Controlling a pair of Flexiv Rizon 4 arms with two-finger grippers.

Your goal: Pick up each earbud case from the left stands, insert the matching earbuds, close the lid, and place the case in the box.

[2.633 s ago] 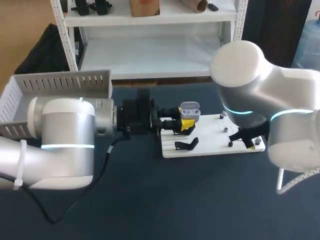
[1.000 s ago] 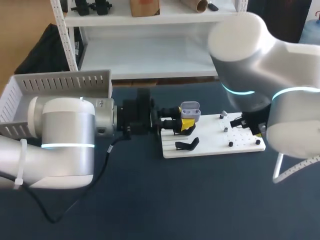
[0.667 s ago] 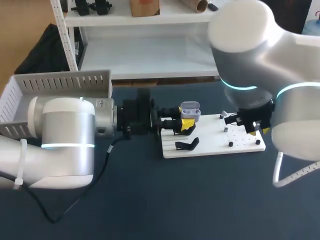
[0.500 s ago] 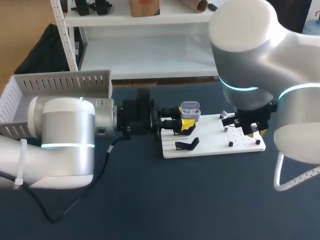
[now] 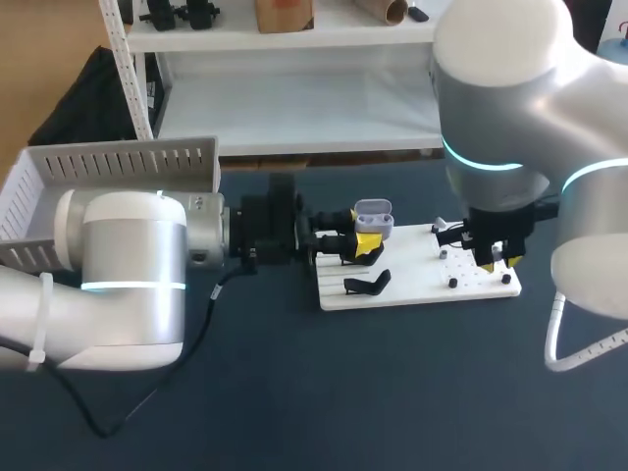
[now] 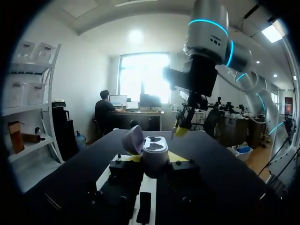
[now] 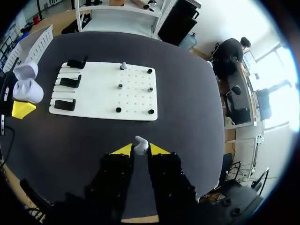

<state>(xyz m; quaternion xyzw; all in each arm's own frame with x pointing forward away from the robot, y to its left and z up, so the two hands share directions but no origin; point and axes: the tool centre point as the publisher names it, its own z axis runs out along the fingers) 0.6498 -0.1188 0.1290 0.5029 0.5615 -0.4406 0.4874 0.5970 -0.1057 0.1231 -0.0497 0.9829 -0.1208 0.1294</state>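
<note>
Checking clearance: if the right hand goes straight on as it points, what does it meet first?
Likely the white board near its edge, or the table just beside it; depth is unclear. The right hand holds an earbud.

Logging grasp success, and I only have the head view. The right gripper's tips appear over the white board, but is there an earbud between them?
Observer: Yes. The right wrist view shows a white earbud pinched between the yellow tips of the right gripper.
Operator: Is the case ready for it?
Observer: In the left wrist view the earbud case sits between both fingers of the left gripper, with its lid swung open.
Operator: How high is the right gripper relative to it?
Observer: From the left wrist view, its tips hang above and beyond the case, apart from it.
</note>
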